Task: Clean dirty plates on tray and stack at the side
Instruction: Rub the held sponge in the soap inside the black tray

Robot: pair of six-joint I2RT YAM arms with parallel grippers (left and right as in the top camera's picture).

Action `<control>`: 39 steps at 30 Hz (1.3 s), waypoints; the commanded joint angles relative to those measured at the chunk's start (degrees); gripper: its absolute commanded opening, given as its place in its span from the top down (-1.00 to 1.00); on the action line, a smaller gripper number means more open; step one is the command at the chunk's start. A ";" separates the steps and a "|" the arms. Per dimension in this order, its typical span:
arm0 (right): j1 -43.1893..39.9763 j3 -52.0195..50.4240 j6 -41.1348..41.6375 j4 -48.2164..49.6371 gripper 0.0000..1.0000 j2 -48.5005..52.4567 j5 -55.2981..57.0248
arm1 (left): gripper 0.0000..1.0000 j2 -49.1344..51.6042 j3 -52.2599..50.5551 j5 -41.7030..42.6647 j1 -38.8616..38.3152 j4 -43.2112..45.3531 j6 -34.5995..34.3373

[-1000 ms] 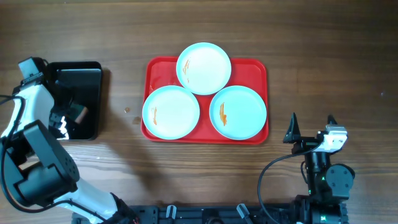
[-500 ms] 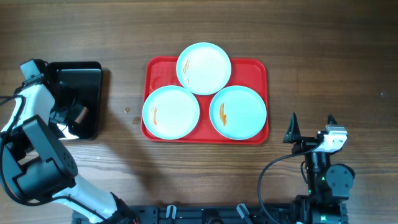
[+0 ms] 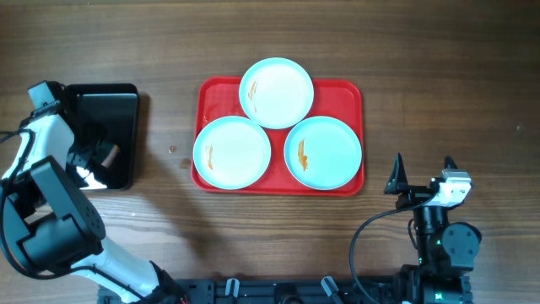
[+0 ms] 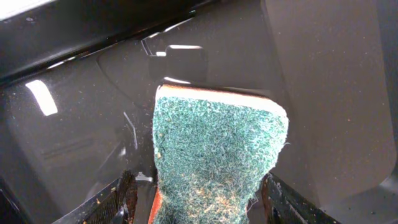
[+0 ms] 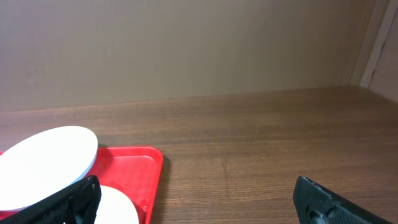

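Observation:
Three pale mint plates lie on the red tray: the far plate overlaps the rim, the left plate and the right plate carry orange smears. My left gripper is down in the black tray. In the left wrist view its jaws straddle a green scouring sponge; the right finger sits against the sponge and a narrow gap shows beside the left finger. My right gripper stands open and empty near the table's front right, beside the tray's corner.
The black glossy tray holds the sponge. Bare wooden table surrounds both trays. In the right wrist view the far plate sits high over the red tray's edge.
The left jaws have narrowed around the sponge, and the left gripper has shifted slightly inside the black tray. Plates and right arm have not moved.

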 commanded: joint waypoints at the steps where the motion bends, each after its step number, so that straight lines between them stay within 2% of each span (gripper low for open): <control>1: -0.26 -0.33 0.46 0.35 -0.99 -0.20 -0.92 | -0.23 0.68 -1.29 -1.03 -0.17 -0.13 0.28; 19: -0.26 -0.33 0.44 0.35 -0.99 -0.20 -0.92 | -0.24 0.68 -2.64 -1.01 -0.17 1.42 0.28; 22: -0.28 -0.33 0.46 0.35 -0.99 -0.20 -0.92 | -0.08 0.68 -2.64 -1.01 -0.17 1.53 0.28; 26: -0.28 -0.33 0.44 0.35 -0.99 -0.20 -0.92 | 0.01 0.68 -2.64 -1.01 -0.17 1.55 0.28; 28: -0.28 -0.33 0.46 0.35 -0.99 -0.20 -0.92 | 0.25 0.68 -2.64 -1.01 -0.17 1.60 0.26; 31: -0.28 -0.33 0.44 0.35 -0.99 -0.20 -0.92 | 0.43 0.68 -2.64 -1.01 -0.17 1.57 0.26; 34: -0.28 -0.33 0.44 0.35 -0.99 -0.20 -0.92 | 0.86 0.63 -2.62 -1.01 -0.17 1.57 0.26; 35: -0.26 -0.33 0.44 0.35 -1.00 -0.20 -0.92 | 0.92 0.44 -2.62 -0.96 -0.17 1.55 0.26; 39: -0.28 -0.33 0.42 0.35 -1.00 -0.20 -0.92 | 0.92 -1.60 -2.62 2.16 -0.17 1.57 0.26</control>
